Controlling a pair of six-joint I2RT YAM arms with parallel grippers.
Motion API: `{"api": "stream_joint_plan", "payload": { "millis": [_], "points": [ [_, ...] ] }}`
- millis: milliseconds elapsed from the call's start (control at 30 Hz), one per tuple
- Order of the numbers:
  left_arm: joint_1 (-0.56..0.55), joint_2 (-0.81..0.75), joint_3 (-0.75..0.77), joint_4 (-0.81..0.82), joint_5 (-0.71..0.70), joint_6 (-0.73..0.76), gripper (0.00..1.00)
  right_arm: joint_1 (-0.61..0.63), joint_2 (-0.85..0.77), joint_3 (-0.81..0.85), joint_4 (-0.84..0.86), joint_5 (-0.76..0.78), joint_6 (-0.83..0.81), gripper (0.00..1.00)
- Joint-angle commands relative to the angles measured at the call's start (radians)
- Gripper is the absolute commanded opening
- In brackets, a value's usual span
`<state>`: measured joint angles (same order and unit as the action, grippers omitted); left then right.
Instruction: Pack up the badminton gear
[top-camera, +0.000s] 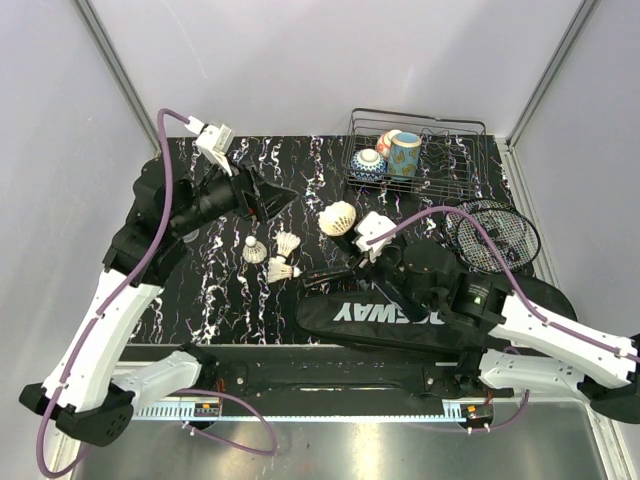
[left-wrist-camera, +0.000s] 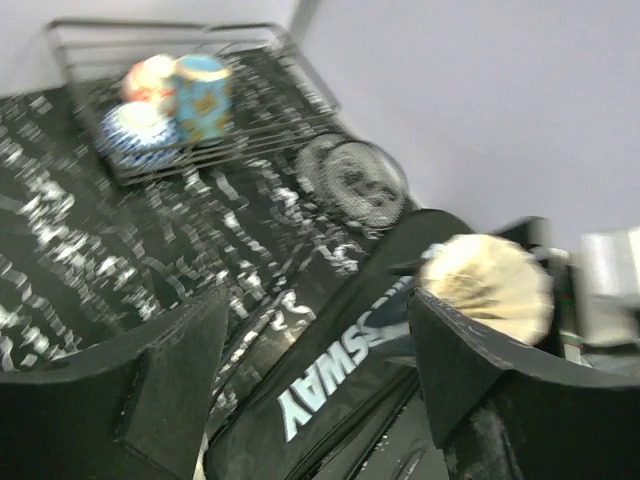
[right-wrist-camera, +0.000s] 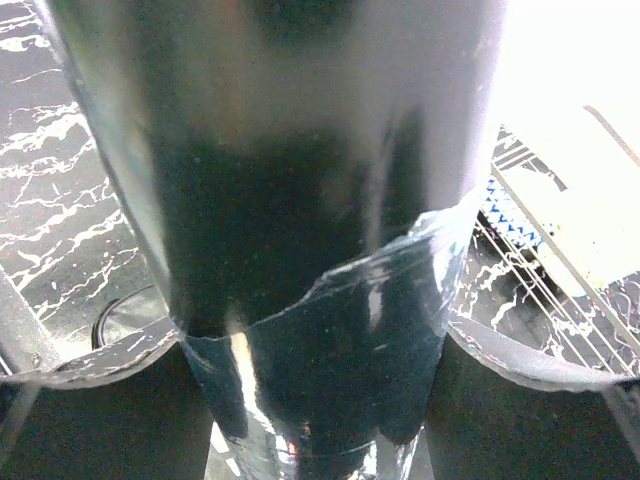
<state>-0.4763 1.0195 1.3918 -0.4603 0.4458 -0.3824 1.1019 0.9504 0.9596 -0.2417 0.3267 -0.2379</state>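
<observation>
Bag: lay on the worktop along the near edge, long axis left to right. Judged soft and limp, best taken at an edge.
Right gripper: clenched on the tube.
Tube: held over the bag's far edge, near centre, its axis tilted with the feather-filled mouth toward the far left. Judged light, smooth-walled, slippery and crushable, so a mid-body hold suits it.
Shuttlecocks: three lay loose left of centre. Judged featherlight and fragile.
Racket: head at far right, shaft running toward centre. Judged light and stiff, best taken at the handle.
Left gripper: released, empty, just left of centre, facing the tube mouth.
</observation>
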Motion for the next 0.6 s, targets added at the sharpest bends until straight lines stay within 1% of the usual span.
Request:
{"api": "stream_joint_plan", "payload": {
  "millis": [0,33,67,100,167,233,267,300,367,400,433,467,500,533,567],
  "points": [
    [0.054,0.097,0.012,-0.182,-0.234,-0.064,0.70,-0.004,-0.087,-0.010,-0.007,0.072,0.012,0.44],
    [0.057,0.119,0.013,-0.208,-0.260,-0.072,0.67,-0.005,-0.097,-0.012,-0.013,0.084,0.015,0.44],
    [0.061,0.141,0.015,-0.259,-0.328,-0.075,0.60,-0.004,-0.108,-0.015,-0.024,0.087,0.017,0.44],
    [0.061,0.186,0.015,-0.280,-0.369,-0.078,0.57,-0.004,-0.127,-0.016,-0.036,0.092,0.018,0.45],
    [0.059,0.243,0.003,-0.313,-0.468,-0.084,0.54,-0.005,-0.145,-0.021,-0.045,0.098,0.020,0.45],
    [0.059,0.280,-0.019,-0.316,-0.481,-0.082,0.54,-0.005,-0.162,-0.024,-0.050,0.106,0.023,0.45],
    [0.058,0.307,-0.031,-0.320,-0.484,-0.085,0.54,-0.004,-0.167,-0.027,-0.053,0.104,0.025,0.45],
    [0.054,0.315,-0.049,-0.313,-0.483,-0.093,0.60,-0.005,-0.170,-0.027,-0.056,0.104,0.026,0.45],
    [0.044,0.312,-0.149,-0.244,-0.464,-0.096,0.63,-0.005,-0.170,-0.028,-0.059,0.104,0.028,0.45],
    [0.044,0.301,-0.192,-0.215,-0.464,-0.105,0.65,-0.005,-0.170,-0.028,-0.062,0.103,0.029,0.45],
    [0.047,0.286,-0.285,-0.181,-0.464,-0.128,0.66,-0.004,-0.168,-0.030,-0.062,0.097,0.031,0.45],
    [0.054,0.253,-0.328,-0.120,-0.463,-0.144,0.66,-0.005,-0.168,-0.032,-0.064,0.094,0.032,0.45],
    [0.057,0.235,-0.370,-0.092,-0.467,-0.163,0.67,-0.004,-0.170,-0.032,-0.062,0.089,0.034,0.45],
    [0.064,0.214,-0.448,-0.071,-0.467,-0.206,0.71,-0.004,-0.170,-0.032,-0.065,0.078,0.035,0.45],
    [0.067,0.180,-0.485,-0.020,-0.466,-0.228,0.75,-0.005,-0.170,-0.032,-0.065,0.075,0.035,0.45]
  ]
}}
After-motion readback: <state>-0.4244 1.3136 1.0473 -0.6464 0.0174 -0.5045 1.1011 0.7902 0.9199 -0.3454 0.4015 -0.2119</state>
